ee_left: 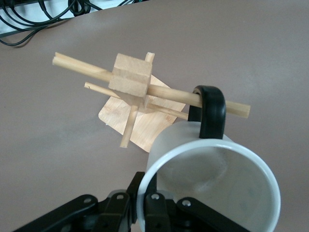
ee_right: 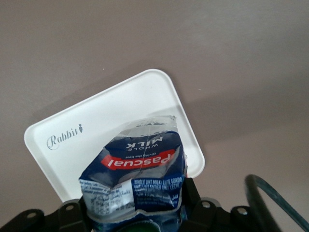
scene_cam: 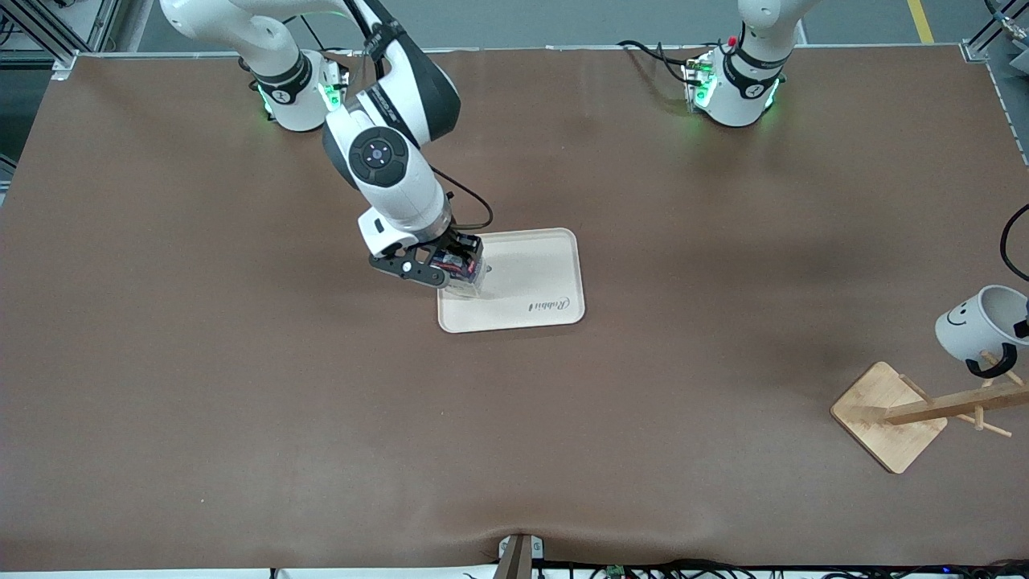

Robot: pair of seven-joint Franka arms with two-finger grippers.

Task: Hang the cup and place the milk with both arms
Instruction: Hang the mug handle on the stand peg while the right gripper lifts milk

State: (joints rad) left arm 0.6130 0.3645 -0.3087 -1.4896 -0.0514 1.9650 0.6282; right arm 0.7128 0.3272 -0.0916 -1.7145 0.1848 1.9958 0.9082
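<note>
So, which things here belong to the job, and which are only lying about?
Job:
- cup, handle over a rack peg, held by left claw
- milk, held by right claw over the tray

Lying about:
- cables at the table edge

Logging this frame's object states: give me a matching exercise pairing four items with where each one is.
Things:
1. cup
2. milk
3. tray
4. rack

Places:
A. on the table under the right gripper
B. handle looped over a wooden peg, rim in the left gripper
C. held over the tray
D. standing at the left arm's end of the table

Pairs: 1-B, 2-C, 3-A, 4-D
</note>
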